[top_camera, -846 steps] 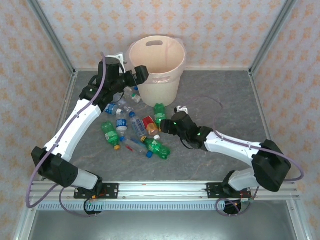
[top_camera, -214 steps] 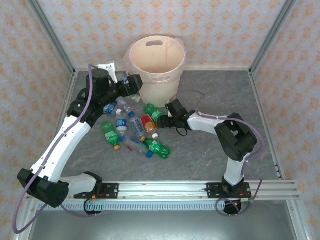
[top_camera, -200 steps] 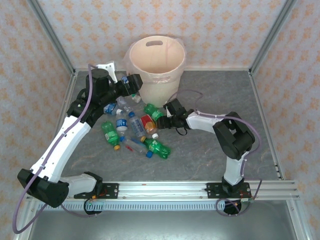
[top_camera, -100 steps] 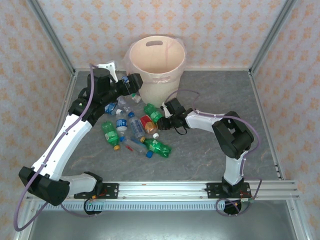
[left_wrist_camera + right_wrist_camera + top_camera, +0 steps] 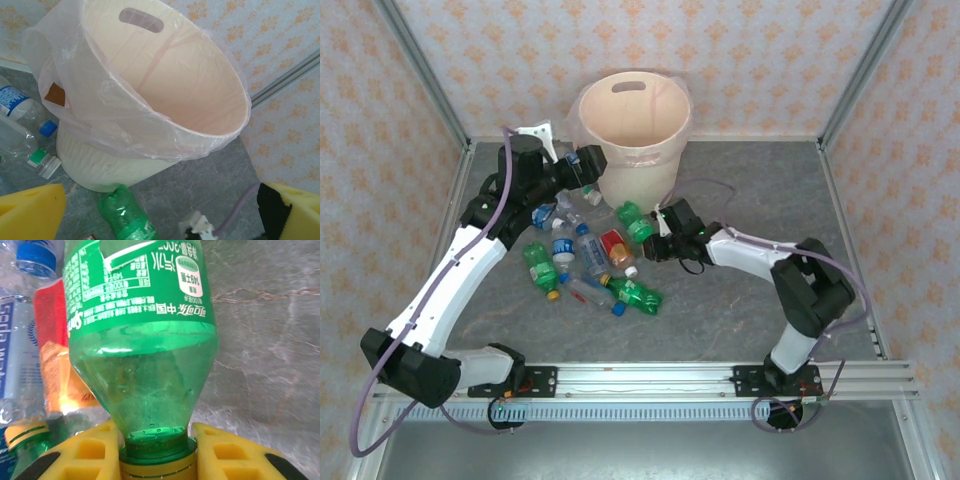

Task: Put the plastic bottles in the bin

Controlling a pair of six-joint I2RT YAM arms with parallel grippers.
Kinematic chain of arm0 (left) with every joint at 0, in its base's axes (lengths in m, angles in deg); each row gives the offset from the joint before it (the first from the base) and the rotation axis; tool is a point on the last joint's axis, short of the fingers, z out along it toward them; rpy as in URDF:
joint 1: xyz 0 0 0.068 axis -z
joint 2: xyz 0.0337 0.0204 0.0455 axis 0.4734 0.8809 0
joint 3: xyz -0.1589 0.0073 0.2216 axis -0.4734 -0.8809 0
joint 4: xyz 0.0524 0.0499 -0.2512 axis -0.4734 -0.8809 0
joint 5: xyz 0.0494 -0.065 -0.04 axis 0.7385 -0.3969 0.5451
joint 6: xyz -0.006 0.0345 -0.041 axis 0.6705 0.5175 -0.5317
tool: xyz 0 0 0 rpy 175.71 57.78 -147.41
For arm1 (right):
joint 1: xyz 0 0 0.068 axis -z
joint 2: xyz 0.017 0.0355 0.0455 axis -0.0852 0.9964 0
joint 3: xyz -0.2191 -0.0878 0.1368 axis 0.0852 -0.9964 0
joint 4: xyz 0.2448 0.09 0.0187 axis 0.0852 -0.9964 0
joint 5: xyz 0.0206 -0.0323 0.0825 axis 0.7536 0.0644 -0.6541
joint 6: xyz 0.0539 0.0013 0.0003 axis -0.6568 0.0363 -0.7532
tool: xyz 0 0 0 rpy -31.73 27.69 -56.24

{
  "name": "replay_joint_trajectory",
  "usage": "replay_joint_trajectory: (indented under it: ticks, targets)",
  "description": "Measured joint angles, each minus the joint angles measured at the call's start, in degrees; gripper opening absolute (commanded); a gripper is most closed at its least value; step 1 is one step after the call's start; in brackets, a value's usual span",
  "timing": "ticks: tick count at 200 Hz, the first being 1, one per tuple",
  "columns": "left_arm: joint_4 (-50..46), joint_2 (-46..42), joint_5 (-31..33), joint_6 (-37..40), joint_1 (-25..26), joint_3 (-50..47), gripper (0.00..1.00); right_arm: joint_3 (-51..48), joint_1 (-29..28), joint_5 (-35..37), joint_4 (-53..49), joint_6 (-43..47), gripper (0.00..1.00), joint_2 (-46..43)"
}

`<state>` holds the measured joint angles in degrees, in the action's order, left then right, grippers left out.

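The counter point(image 5: 750, 300) is a grey, marbled slab. Patterned panels wall its left, far and right edges, and a metal rail point(image 5: 640, 377) runs along its near edge. The bin point(image 5: 638, 170) stands upright at the far edge, a little left of the middle. The plastic bottles point(image 5: 582, 255) lie on their sides in a loose heap left of centre, from the bin's foot toward the middle of the counter, several of them touching. The orange-capped green bottle point(image 5: 540, 263) lies closest to the left edge. The near green bottle point(image 5: 636, 295) lies closest to the rail, and the red-labelled bottle point(image 5: 617, 244) is further in. The far green bottle point(image 5: 634, 222) is just beside the bin's foot; whether it rests on the counter cannot be told.
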<state>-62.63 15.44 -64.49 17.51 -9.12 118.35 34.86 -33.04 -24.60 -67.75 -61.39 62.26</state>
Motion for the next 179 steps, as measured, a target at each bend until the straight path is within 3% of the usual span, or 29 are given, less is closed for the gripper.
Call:
replay_joint_trajectory:
  ticks: [115,148,179]
  targets:
    - [2.5,4.6,-6.4,-5.4,0.0,6.2,0.99,-4.6,-11.3,21.5,-3.0,-6.3,0.25,-28.0]
    - [1.7,4.6,-6.4,-4.3,0.0,8.9,0.99,-2.1,-11.6,26.0,-5.4,-7.6,0.27,-30.7]
    - [0.8,3.9,-4.7,-1.4,0.0,11.4,0.99,7.5,-11.6,29.9,-9.1,-7.4,0.27,-27.7]
